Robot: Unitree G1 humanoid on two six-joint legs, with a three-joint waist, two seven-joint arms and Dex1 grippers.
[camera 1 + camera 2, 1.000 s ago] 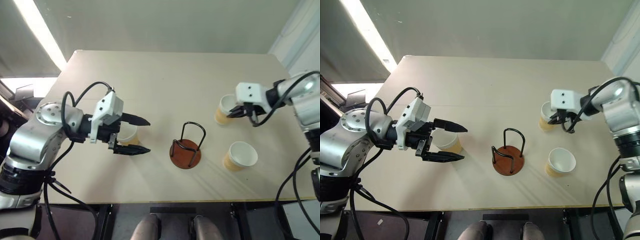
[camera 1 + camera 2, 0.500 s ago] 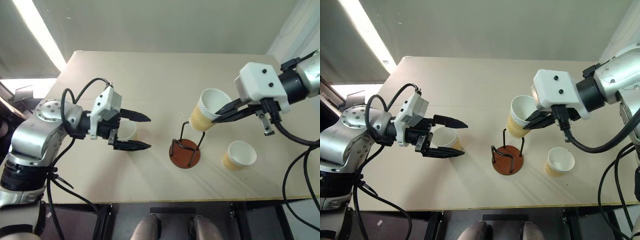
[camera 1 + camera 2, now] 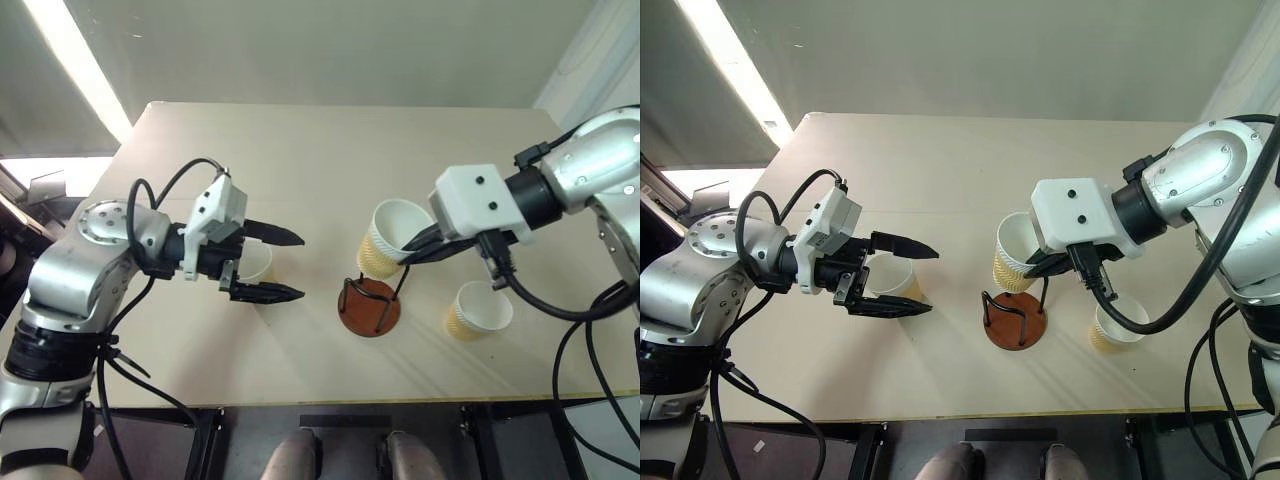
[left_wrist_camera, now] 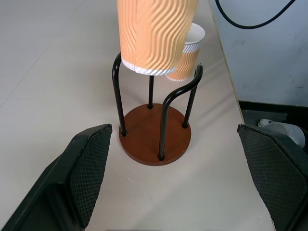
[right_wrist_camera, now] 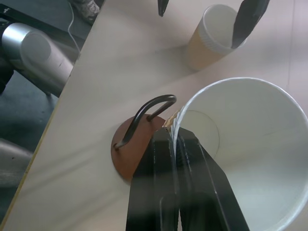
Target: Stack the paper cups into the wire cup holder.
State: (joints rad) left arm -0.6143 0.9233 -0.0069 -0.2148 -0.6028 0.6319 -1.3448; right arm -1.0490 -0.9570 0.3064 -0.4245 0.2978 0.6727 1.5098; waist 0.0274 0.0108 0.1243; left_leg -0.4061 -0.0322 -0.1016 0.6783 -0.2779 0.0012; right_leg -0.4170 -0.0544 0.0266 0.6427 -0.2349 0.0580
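My right gripper [image 3: 408, 250] is shut on the rim of a tan paper cup [image 3: 388, 238], one finger inside and one outside [image 5: 166, 159]. The cup hangs tilted over the wire cup holder [image 3: 368, 305], its bottom [image 4: 155, 67] level with the tops of the black loops. A second paper cup [image 3: 478, 310] stands on the table right of the holder. The third cup [image 3: 256, 264] stands to the holder's left, under my left gripper [image 3: 285, 264]. That gripper is open, points at the holder and holds nothing; its fingers [image 4: 89, 163] stop short of the holder's brown base [image 4: 154, 137].
The beige table [image 3: 330, 150] has bare room behind and in front of the holder. Its front edge runs close below the holder and the right cup. My left gripper's fingers [image 5: 248, 19] hover over the left cup [image 5: 214, 36].
The right gripper lifted a cup off the table at the right and carried it left and nearer, over the holder, tilting it. The left arm kept still.
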